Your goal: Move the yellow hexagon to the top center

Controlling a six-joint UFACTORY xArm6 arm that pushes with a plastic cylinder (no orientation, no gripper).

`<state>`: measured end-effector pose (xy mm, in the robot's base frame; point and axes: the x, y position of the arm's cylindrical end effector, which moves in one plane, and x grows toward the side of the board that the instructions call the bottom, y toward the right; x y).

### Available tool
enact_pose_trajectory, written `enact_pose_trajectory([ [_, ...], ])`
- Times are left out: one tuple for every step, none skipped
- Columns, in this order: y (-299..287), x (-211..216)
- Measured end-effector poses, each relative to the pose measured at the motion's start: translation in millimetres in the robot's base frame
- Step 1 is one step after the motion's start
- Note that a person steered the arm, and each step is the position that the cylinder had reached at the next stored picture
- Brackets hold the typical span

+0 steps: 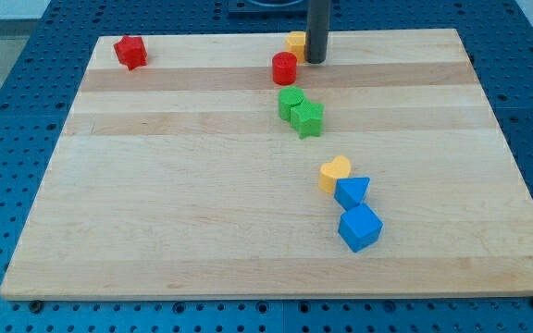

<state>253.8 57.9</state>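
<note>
The yellow hexagon [295,43] sits at the view's top centre of the wooden board [155,203], partly hidden behind my rod. My tip [316,60] rests on the board right beside the hexagon, on its right side, touching or nearly touching it. A red cylinder [284,68] stands just below and left of the hexagon, close to my tip.
A green cylinder [291,101] and a green star [308,119] sit together below the red cylinder. A yellow heart [334,173], a blue triangle [352,192] and a blue cube [359,228] cluster lower right. A red star [130,52] lies at top left.
</note>
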Motion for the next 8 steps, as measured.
enact_pose_trajectory([
  [0.0, 0.0],
  [0.5, 4.8],
  [12.1, 8.1],
  [31.3, -2.6],
  [32.1, -30.5],
  [27.6, -33.8],
  [21.3, -29.6],
  [13.0, -28.6],
])
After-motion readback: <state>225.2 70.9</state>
